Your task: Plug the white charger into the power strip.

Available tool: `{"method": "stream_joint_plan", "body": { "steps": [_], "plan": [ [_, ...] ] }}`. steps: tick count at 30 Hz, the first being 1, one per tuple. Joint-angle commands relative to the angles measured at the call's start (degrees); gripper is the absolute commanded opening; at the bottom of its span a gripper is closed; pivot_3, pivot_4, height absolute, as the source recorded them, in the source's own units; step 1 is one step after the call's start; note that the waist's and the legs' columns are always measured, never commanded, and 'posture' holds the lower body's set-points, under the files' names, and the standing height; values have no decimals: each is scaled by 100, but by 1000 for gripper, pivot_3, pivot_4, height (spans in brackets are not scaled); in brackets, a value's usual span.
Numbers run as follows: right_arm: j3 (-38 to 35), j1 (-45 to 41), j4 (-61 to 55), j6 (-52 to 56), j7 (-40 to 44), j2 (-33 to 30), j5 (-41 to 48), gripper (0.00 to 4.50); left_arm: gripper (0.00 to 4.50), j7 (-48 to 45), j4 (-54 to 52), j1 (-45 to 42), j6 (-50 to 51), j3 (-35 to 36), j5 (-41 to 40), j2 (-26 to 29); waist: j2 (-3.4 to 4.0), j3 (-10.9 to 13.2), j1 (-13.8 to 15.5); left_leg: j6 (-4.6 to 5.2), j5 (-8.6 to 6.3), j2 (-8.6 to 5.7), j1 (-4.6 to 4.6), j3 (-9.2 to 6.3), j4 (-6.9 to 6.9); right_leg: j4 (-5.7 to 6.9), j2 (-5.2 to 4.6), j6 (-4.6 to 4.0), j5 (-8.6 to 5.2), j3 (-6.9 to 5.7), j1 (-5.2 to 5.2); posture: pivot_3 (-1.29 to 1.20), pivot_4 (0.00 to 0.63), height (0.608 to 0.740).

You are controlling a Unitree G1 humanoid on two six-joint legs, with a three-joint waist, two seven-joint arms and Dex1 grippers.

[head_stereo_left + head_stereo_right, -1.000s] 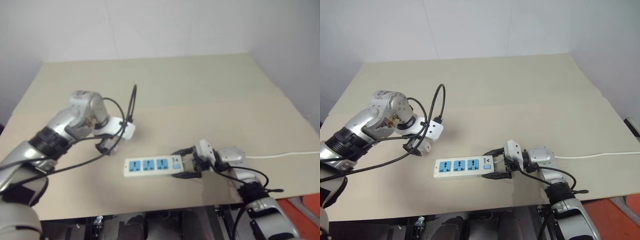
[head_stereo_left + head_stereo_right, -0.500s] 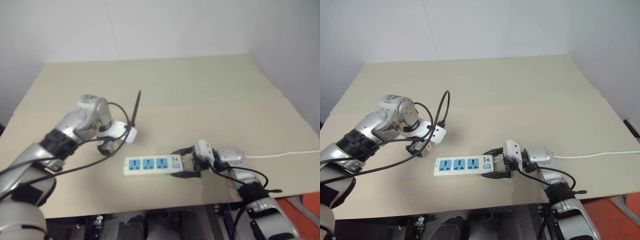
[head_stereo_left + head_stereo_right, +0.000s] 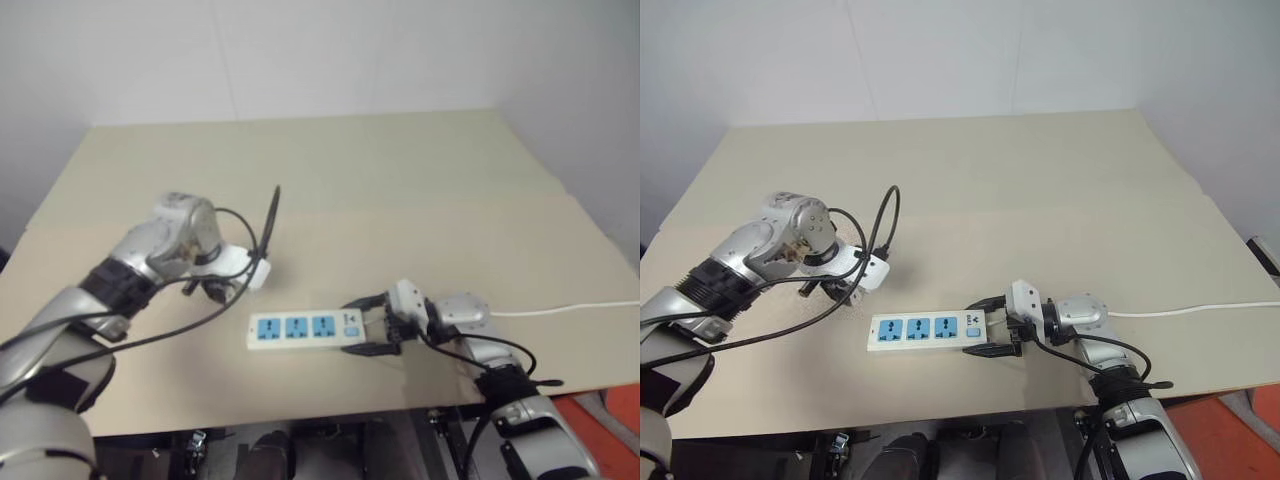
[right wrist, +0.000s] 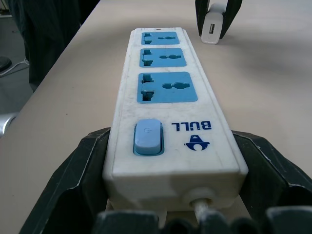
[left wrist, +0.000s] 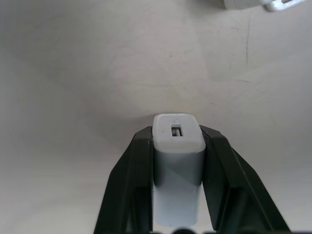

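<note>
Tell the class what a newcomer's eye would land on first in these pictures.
First, the power strip with its three blue sockets, lying near the front edge of the table, its switch end clamped by the right gripper. Next, to its left, the left gripper pinching the white charger just above the tabletop.

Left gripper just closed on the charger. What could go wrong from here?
The left gripper pinches the white charger by two narrow sides only, so it may twist when lifted. Its prongs are hidden, so alignment is unchecked. The right gripper holds the power strip at the switch end only, so the far end may pivot.
</note>
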Motion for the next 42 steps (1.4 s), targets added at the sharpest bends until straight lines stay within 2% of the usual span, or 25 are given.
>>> {"method": "stream_joint_plan", "body": {
  "steps": [1,5,10,16,21,27,29,32,35,39,42],
  "plan": [
    [63,56,-64,82,-61,-45,-126,3435,995,-18,7,-3,-91,6,-41,1,0,0,0,0,0,0,0,0,0,0,0,0,0,0,0,0,150,740],
    [68,66,-77,91,-70,-52,-116,3435,995,6,-37,17,-41,392,-120,-107,0,0,4,3,-1,0,0,0,1,0,0,0,0,0,0,0,150,740],
    [59,104,-129,101,-64,-86,-92,3435,995,106,-254,-130,141,1331,-870,-181,-1,0,-3,2,-1,4,-2,-1,4,0,2,-1,1,0,-3,0,150,740],
    [47,160,-192,127,0,-167,-48,3435,995,354,-1134,173,1327,3070,-2670,-324,0,0,3,-7,0,15,-7,-2,5,-1,2,-1,1,0,-6,0,150,740],
    [68,181,-199,118,-5,-170,-48,3435,995,1323,-1886,1159,2545,4214,-3993,-989,14,-9,10,-14,0,18,2,-1,6,-2,2,-1,1,2,3,0,150,740],
    [89,235,-202,68,0,-165,-56,3435,995,2332,-2834,2823,2575,4532,-4580,-1699,13,-10,23,-22,-2,21,0,-1,6,-5,2,-6,4,7,0,0,150,740],
    [84,254,-206,56,11,-169,-54,3435,995,2546,-3032,3126,2627,4654,-4957,-2012,12,-11,37,-29,-6,23,1,-1,6,-21,2,-8,5,8,2,0,150,740],
    [74,260,-201,57,23,-168,-54,3435,995,2706,-3147,3513,2138,4743,-5224,-2430,11,-12,56,-29,-7,24,2,-1,6,-34,2,-15,9,8,2,0,150,740],
    [81,250,-180,60,19,-160,-62,3435,995,2548,-3047,3929,1308,4555,-5034,-2532,14,-16,52,-31,-7,25,9,4,2,-37,2,-20,12,11,4,0,150,740],
    [93,233,-145,41,19,-162,-82,3435,995,2198,-2642,4082,1025,4569,-5374,-2554,13,-17,67,-25,-11,25,15,8,0,-39,3,-22,13,14,8,0,150,740],
    [93,238,-143,48,39,-168,-77,3435,995,2090,-2460,3987,1197,4627,-5728,-2576,13,-17,67,-24,-12,25,16,8,0,-40,4,-26,15,14,10,0,150,740]
  ]
}}
